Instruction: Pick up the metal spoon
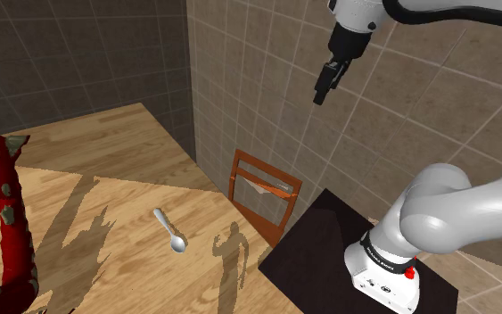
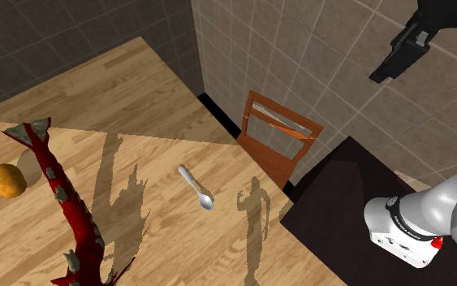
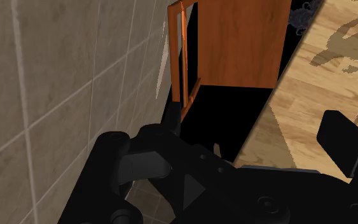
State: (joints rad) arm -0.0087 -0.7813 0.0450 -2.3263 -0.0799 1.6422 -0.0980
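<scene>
Wooden tabletop [image 1: 106, 152] holds the spoon [image 1: 169, 229] near the orange chair [image 1: 262, 192]; my pincer [image 1: 320, 96] hangs high above that chair, apart or together I cannot tell; I reckon the reach is next, down toward the handle.

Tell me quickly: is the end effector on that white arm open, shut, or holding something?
Black two-finger end effector: open, holding nothing. The shiny grey metal spoon lies apart from it on the light wooden table.

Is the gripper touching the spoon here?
Apart. The shoulder view shows the gripper up in the air, the spoon lying well below on the wooden surface.
</scene>
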